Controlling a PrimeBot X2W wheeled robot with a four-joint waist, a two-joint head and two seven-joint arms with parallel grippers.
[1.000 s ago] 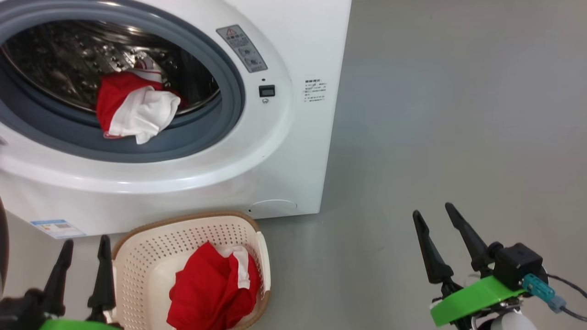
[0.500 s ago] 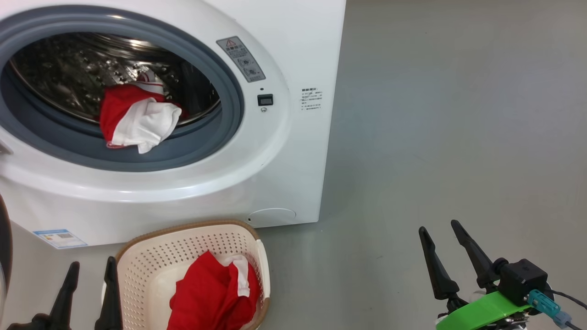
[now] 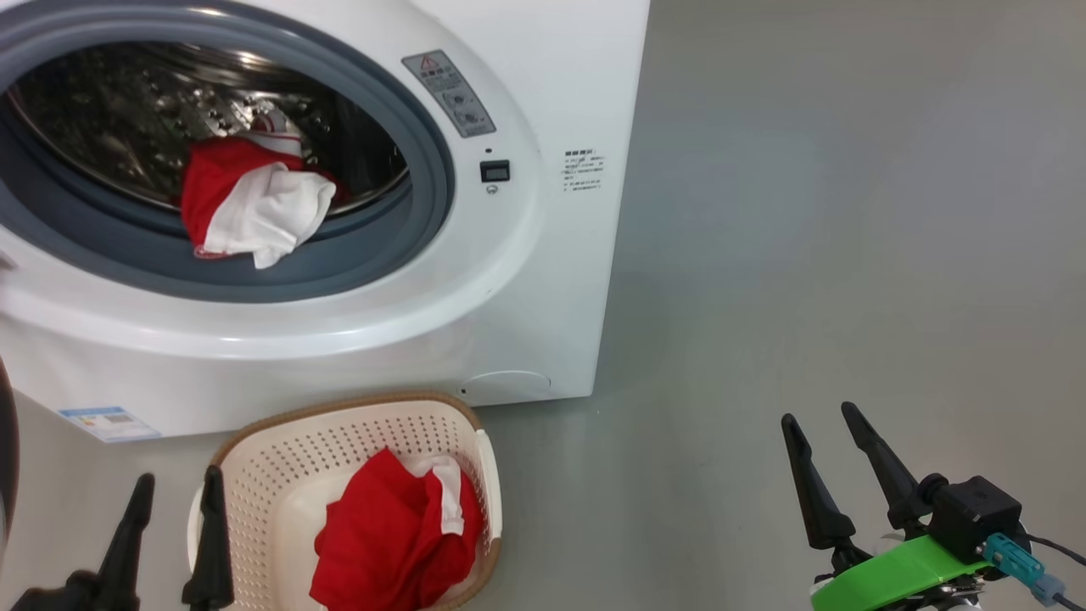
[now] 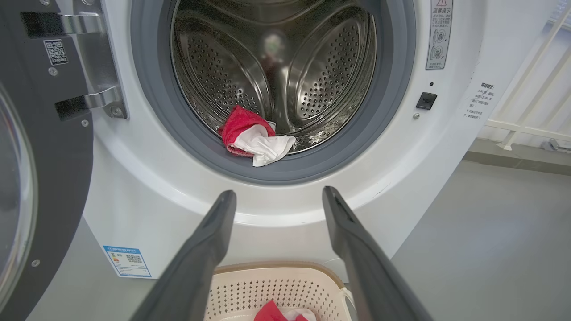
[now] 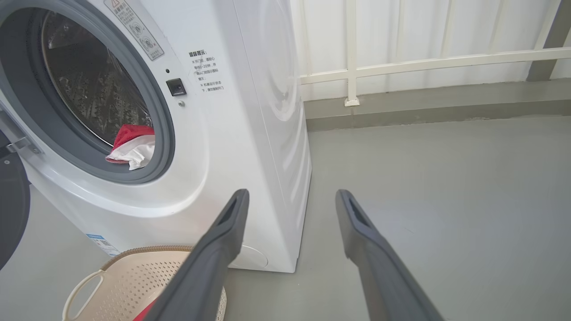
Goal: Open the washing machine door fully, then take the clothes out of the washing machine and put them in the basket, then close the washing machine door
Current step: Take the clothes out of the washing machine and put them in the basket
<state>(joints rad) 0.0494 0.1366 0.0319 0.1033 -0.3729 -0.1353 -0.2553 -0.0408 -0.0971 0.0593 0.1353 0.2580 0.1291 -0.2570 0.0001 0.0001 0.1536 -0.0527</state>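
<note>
Swung wide at the far left: the washing machine door (image 4: 53,187), with a QR sticker (image 4: 55,51) on its inner face. In the washing machine (image 3: 526,280), red-and-white clothes (image 3: 254,208) draped over the near lip of the grey ring (image 3: 356,263); more heaped in the basket (image 3: 254,509) just before it. Right of the opening, a grey warning sticker (image 3: 448,92) with a red triangle, then Chinese print (image 3: 583,172), too fine to read. Low left, a blue label (image 3: 110,422) with a QR code. Left gripper (image 3: 178,477) at the basket's left edge, right gripper (image 3: 819,413) over the floor (image 3: 806,255) well to the right, both with fingers spread apart, holding nothing.

A bare laundry corner: washing machine (image 3: 526,280), grey floor (image 3: 848,255) (white railing (image 5: 424,63) behind).
</note>
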